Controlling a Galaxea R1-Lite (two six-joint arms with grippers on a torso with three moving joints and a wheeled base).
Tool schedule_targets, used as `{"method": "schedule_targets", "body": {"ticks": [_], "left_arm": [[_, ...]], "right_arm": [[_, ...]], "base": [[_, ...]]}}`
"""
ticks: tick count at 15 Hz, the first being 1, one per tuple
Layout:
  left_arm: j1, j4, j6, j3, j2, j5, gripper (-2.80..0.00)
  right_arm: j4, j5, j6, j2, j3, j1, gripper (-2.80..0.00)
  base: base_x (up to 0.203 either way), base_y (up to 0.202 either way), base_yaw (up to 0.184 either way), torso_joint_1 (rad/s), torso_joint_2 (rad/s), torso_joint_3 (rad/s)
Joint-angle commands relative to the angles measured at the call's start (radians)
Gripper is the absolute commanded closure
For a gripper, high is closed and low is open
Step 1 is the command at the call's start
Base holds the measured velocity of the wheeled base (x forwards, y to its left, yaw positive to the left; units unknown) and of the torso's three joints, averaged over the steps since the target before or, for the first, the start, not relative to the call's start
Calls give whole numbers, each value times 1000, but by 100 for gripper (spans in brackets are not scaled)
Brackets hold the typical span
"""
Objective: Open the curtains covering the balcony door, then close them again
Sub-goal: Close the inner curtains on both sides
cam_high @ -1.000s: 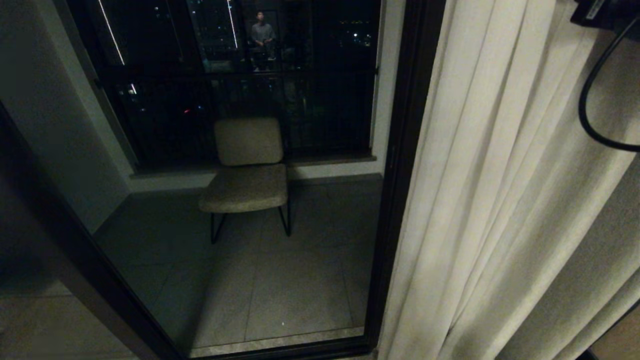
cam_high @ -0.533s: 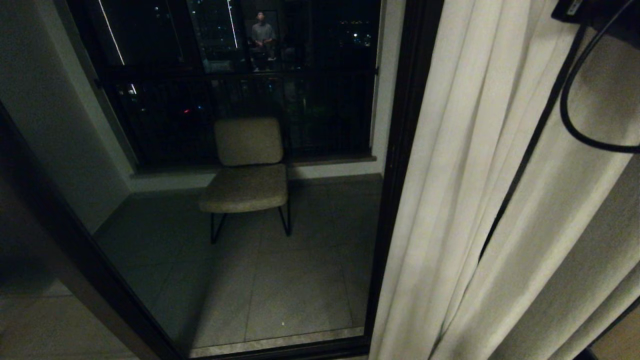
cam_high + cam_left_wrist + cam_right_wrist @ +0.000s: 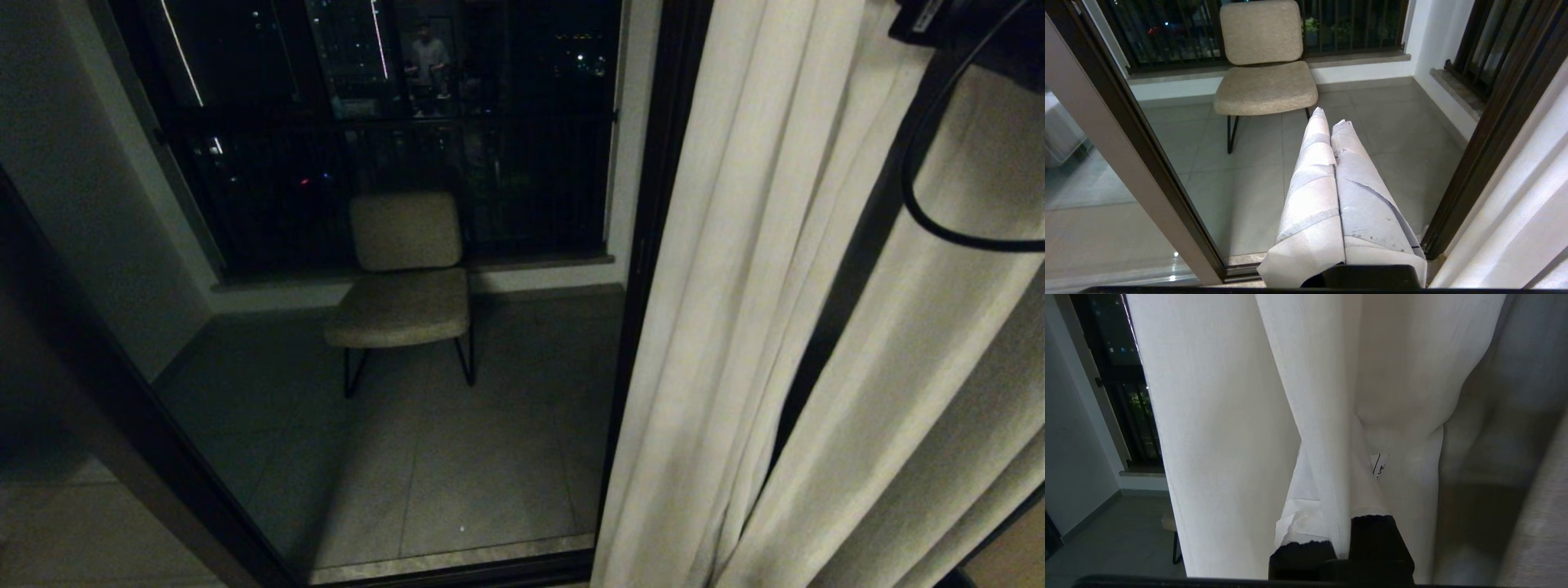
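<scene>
The right hand (image 3: 1345, 539) was closed on a fold of the curtain (image 3: 1229, 416), which was gathered at the right of the glass door (image 3: 408, 245). The left hand (image 3: 1331, 122) was held shut, empty, pointing toward a chair (image 3: 1265, 69) seen through the open doorway.

Curtains (image 3: 759, 327) right of the balcony door (image 3: 645, 286); chair (image 3: 404, 278) behind it

The curtains (image 3: 759, 327), cream with long vertical pleats, hung bunched at the right side of the balcony door (image 3: 645, 269). The door's dark frame stood upright, its glass pane uncovered. One pleat was pinched forward, parting the folds.
</scene>
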Motion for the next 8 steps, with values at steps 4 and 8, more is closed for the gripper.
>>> {"method": "schedule_targets", "body": {"ticks": [4, 8], "left_arm": [[0, 0, 0, 0, 0, 0, 0], [0, -1, 0, 0, 0, 0, 0]], "right_arm": [[1, 0, 0, -1, 0, -1, 0], [3, -2, 0, -7, 6, -1, 0]], "base": [[0, 0, 0, 0, 0, 0], [0, 0, 0, 0, 0, 0]]}}
